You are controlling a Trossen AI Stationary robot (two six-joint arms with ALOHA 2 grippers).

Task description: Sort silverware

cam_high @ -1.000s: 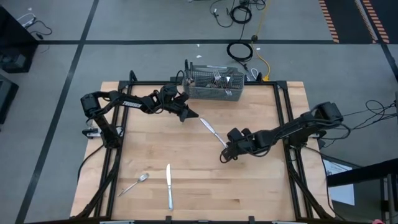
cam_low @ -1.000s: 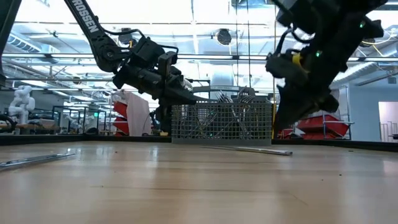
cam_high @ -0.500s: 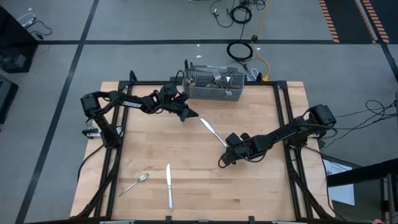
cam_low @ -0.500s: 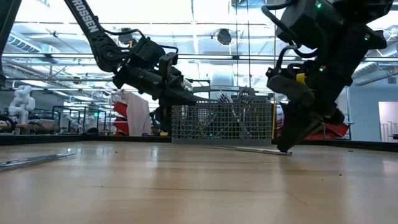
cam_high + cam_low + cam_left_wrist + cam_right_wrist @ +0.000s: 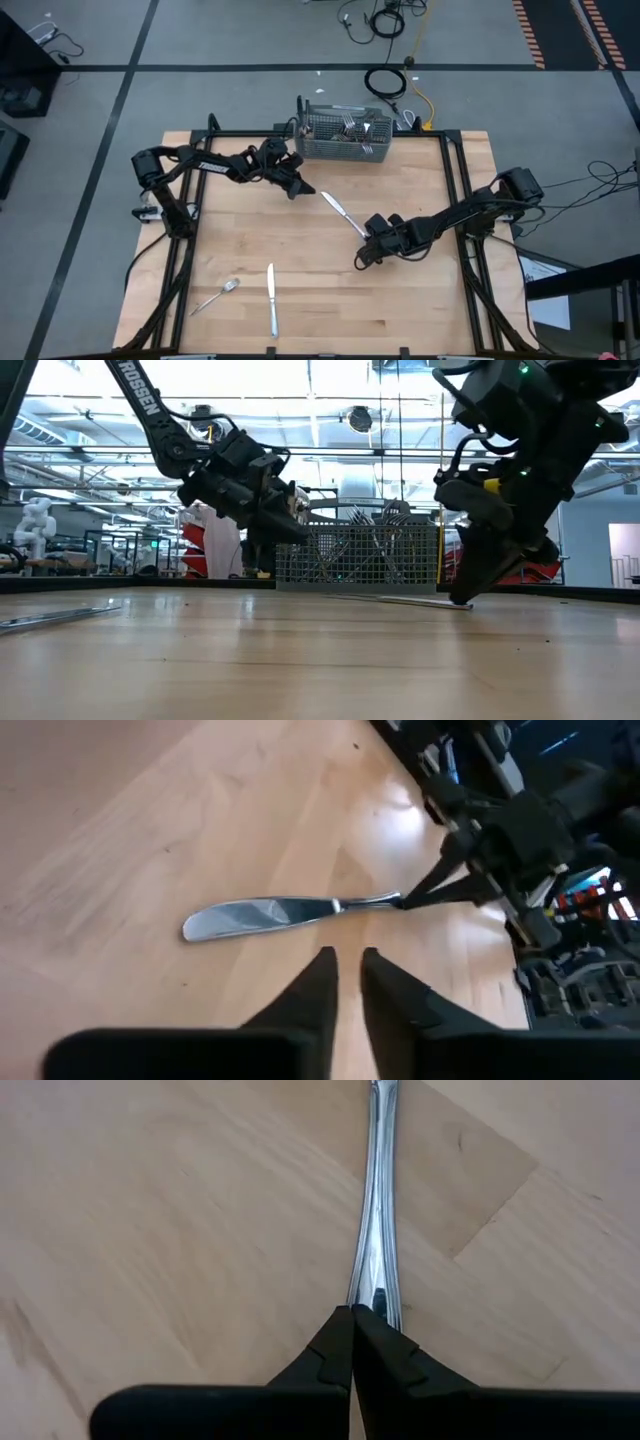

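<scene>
A table knife [image 5: 342,212] lies flat on the wooden table, its blade toward the far left. My right gripper [image 5: 364,235] is shut, with its tips down at the knife's handle end. My left gripper [image 5: 346,960] hovers a little short of the blade end [image 5: 225,918]; it is open by a narrow gap and holds nothing. A wire basket [image 5: 345,138] at the far edge holds several upright pieces of silverware. A fork [image 5: 218,296] and a second knife [image 5: 271,298] lie flat near the front left. My right gripper presses its shut fingertips [image 5: 352,1320] onto the knife's handle [image 5: 374,1275] near its free end. The fingers slant steeply down from the table's right side and lie in line with the handle. The knife stays flat on the table.
Bare wood lies between the knife and the two pieces at the front left. Black frame rails [image 5: 462,190] run along the table's sides. Cables [image 5: 388,82] lie on the floor beyond the far edge.
My right gripper has come down, still shut, until its tips reach the table at the knife's handle end. The knife has not moved.
</scene>
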